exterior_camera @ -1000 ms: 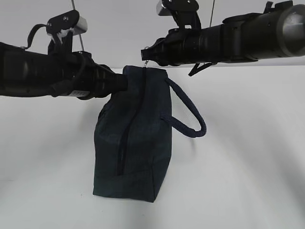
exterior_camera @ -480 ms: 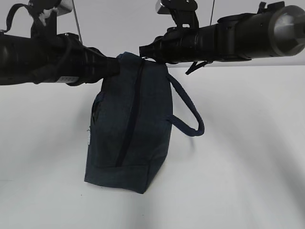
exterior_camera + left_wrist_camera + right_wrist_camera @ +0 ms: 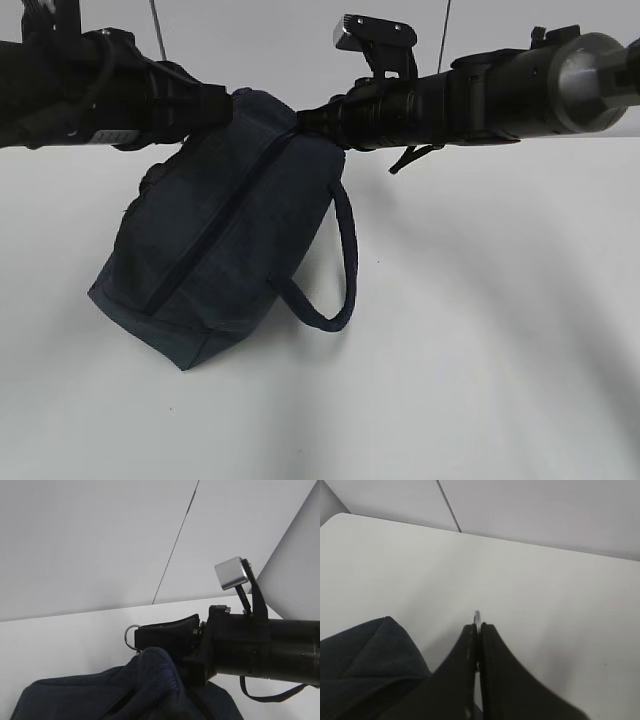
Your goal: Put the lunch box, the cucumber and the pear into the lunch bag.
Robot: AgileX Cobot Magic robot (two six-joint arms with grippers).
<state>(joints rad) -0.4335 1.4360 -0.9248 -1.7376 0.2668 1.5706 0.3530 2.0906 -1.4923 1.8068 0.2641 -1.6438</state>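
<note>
The dark navy lunch bag (image 3: 210, 250) hangs tilted between my two arms, its zipper (image 3: 215, 225) running diagonally and its looped handle (image 3: 340, 260) dangling at the right. My left gripper (image 3: 225, 105) is buried in the bag's upper left corner and grips the fabric; in the left wrist view bag cloth (image 3: 150, 690) and my right gripper show, my fingers are hidden. My right gripper (image 3: 479, 627) is shut on the silver ring pull (image 3: 477, 616), which also shows in the left wrist view (image 3: 132, 636). The lunch box, cucumber and pear are out of view.
A white table (image 3: 480, 350) lies under the bag, with a pale wall behind it. The right arm's barrel (image 3: 480, 100) stretches across the upper right, and its wrist camera (image 3: 231, 573) shows in the left wrist view.
The left arm has risen and drawn left, swinging the bag's bottom up and to the left. The bag went from hanging upright to tilted; the handle now hangs down.
</note>
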